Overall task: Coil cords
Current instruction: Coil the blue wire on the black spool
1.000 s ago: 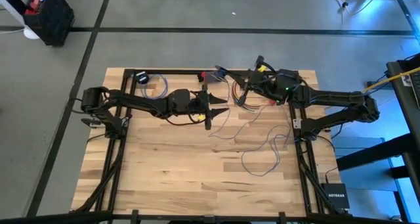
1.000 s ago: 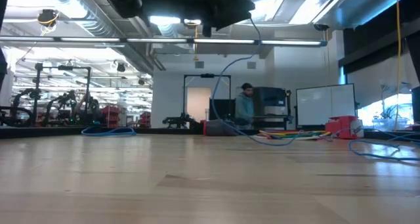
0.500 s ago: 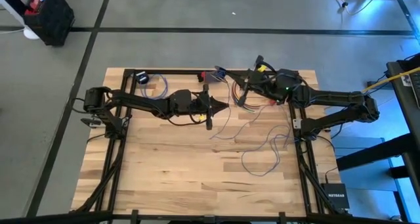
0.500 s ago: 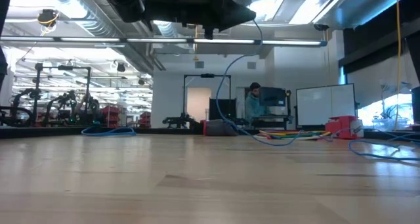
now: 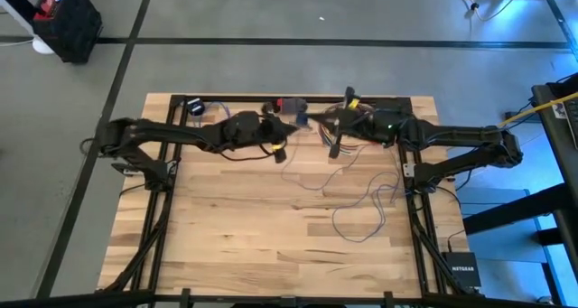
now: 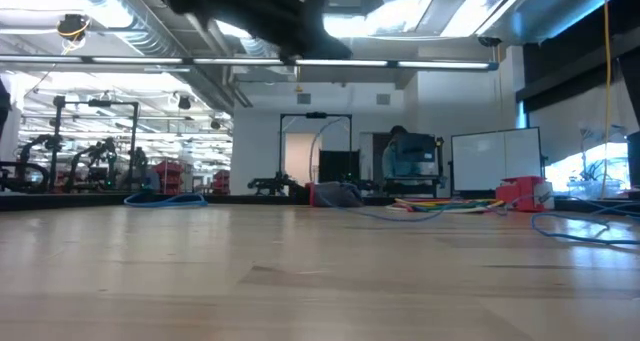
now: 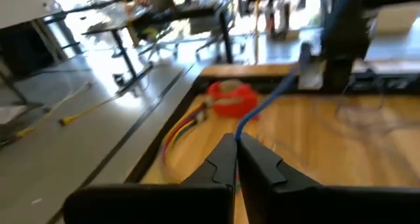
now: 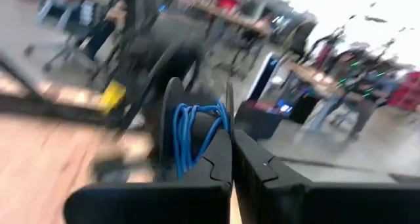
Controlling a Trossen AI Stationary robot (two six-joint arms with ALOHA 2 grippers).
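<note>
We see both arms reaching in over the far half of a pale wooden table (image 5: 271, 218) of butcher-block planks, framed by dark metal rails. The left gripper (image 7: 235, 145) has its fingers pressed together, and a thin blue cord (image 7: 272, 99) rises from right at their tips; we take it to be pinched there. Just past those tips lie a red bundle (image 7: 230, 99) and some red and yellow wires (image 7: 180, 129) along the table's edge.

The right gripper (image 8: 231, 144) is clenched too, fingers meeting, with several strands of blue cord (image 8: 190, 135) looped just beyond its tips beside a dark disc (image 8: 172, 115); whether it actually grips them we cannot tell. From above, the two grippers sit near one another at the table's far edge.

The loose wire (image 5: 366, 204) trails in squiggles on the wood near the right arm, toward the table's near side and also up to the left gripper's tips.

Around the table lies grey concrete floor (image 5: 271, 19) crossed by dark lines. The level view shows a large workshop with ceiling lights, a whiteboard (image 6: 495, 161), a person (image 6: 405, 156) at a distance, and blue cable (image 6: 165, 199) on the tabletop's far edge.
</note>
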